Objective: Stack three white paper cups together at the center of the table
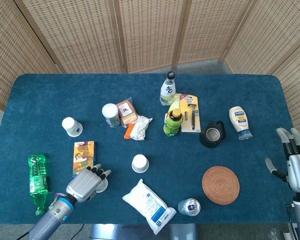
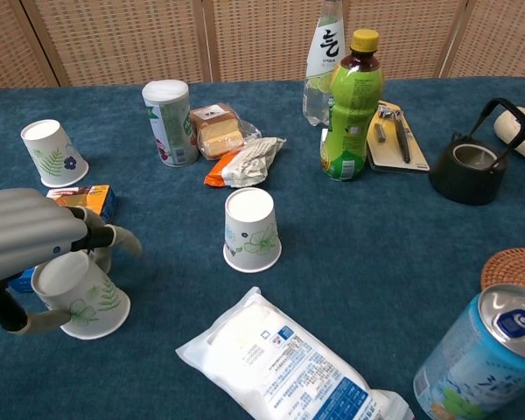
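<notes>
the left hand (image 1: 85, 184) covers a paper cup (image 1: 102, 186) near the table's (image 1: 40, 100) front edge. 2 more cups (image 1: 139, 163) (image 1: 71, 126) stand apart. the right hand (image 1: 294, 162) hangs spread off the right edge.

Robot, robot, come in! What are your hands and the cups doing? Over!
Left hand wrapped around nearest paper cup, cup on table. Right hand open at table edge. Other two cups apart, unstacked. Snack box beside left hand.
</notes>
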Robot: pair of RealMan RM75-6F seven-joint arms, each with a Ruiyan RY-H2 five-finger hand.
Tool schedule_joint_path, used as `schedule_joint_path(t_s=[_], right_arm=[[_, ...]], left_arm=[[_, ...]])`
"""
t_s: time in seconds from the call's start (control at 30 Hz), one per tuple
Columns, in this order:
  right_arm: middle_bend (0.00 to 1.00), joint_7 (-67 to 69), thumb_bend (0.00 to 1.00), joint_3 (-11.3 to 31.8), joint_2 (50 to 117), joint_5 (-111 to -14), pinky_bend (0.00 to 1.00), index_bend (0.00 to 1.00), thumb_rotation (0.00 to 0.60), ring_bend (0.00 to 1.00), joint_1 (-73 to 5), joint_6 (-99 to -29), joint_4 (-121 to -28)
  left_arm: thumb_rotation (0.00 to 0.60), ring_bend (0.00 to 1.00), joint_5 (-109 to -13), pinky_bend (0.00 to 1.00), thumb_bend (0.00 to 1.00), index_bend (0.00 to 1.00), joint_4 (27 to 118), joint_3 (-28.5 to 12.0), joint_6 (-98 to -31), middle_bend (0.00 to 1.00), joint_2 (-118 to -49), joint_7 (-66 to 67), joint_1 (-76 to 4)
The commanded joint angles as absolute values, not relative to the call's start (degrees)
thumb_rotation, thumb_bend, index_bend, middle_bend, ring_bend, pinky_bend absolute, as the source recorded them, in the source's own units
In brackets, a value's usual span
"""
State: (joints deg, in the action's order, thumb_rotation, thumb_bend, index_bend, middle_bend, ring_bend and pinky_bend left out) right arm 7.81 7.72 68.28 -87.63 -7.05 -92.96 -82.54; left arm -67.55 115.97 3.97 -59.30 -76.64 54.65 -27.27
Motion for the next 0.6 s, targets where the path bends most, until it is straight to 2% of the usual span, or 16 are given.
schedule_joint_path(t_s=[0.03, 0.37, 0.6], right_arm=[[0.15, 7.7, 0.35, 7.7, 68.4, -87.7, 0.22, 0.07, 0.600, 0.00, -7.0, -92.9, -82.5], [0.15, 7.6, 0.35, 7.7, 68.6, -87.8, 0.22, 0.07, 0.600, 0.00, -7.0, -92.5, -82.3], [0.15, 7.5, 0.35, 7.7, 68.7, -87.9, 0.22, 0.07, 0.600, 0.00, -6.9, -92.3, -82.4]], left_arm=[[0.600, 0.27, -67.8, 0.41, 0.36, 0.23, 115.9, 4.3, -59.9, 0.45, -76.6, 54.2, -27.4], [0.600, 0.28, -67.9, 0.42, 0.36, 0.24, 118.2, 3.7, -61.7, 0.46, -74.9, 51.1, -28.2], [0.600, 0.28, -67.9, 0.42, 0.37, 0.24, 123.8, -1.2, -63.0, 0.46, -71.5, 47.7, -30.9]])
